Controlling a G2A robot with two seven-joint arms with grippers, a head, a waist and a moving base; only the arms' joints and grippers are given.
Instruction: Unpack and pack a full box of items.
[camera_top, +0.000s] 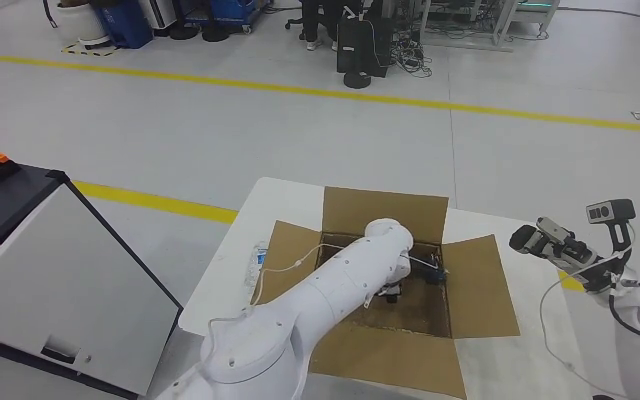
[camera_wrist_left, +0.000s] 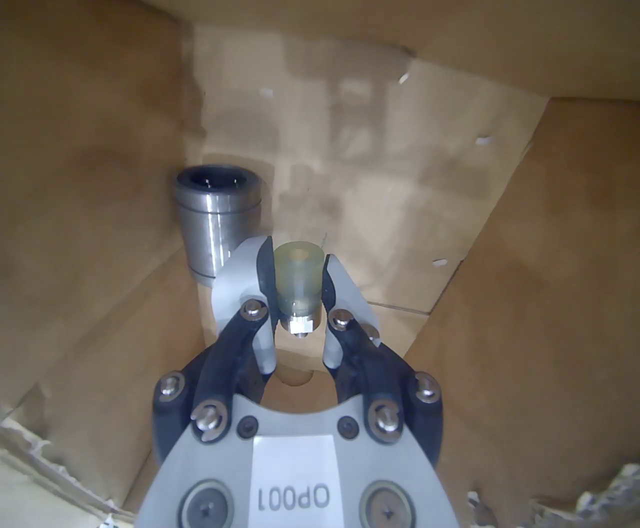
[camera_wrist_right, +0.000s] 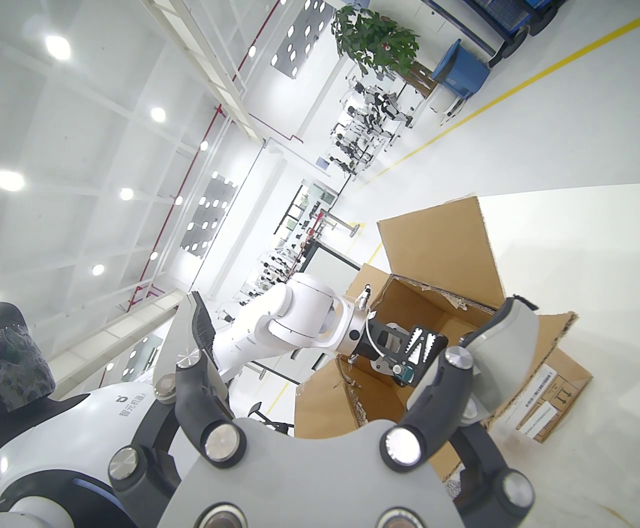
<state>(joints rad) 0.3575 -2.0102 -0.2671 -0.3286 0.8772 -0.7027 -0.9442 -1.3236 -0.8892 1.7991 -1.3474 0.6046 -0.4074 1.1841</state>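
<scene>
The small, translucent yellowish cylinder (camera_wrist_left: 298, 274) with a metal hex fitting at its near end was located inside the open cardboard box (camera_wrist_left: 90, 200), low down near the floor. The left gripper (camera_wrist_left: 298, 287) was pinching it, one jaw on each side of its body. Whether the cylinder touched the box floor could not be determined.

Just beside it, a polished metal sleeve (camera_wrist_left: 217, 220) with a dark bore stood upright on the box floor, close against a side wall. It was clear of the jaws.

The top view showed the white left arm (camera_top: 350, 270) angled down into the box (camera_top: 385, 210), whose four flaps were folded outward. The box sat on the white table (camera_top: 262, 200).

The right gripper (camera_wrist_right: 356, 302) was held off to the right of the box (camera_wrist_right: 440, 250), well apart from the cylinder. Its jaws were spread wide with nothing between them. In the top view this gripper (camera_top: 545, 240) sat beyond the right-hand flap.

A small clear item (camera_top: 257, 262), too indistinct to identify, lay on the table against the left-hand flap.
</scene>
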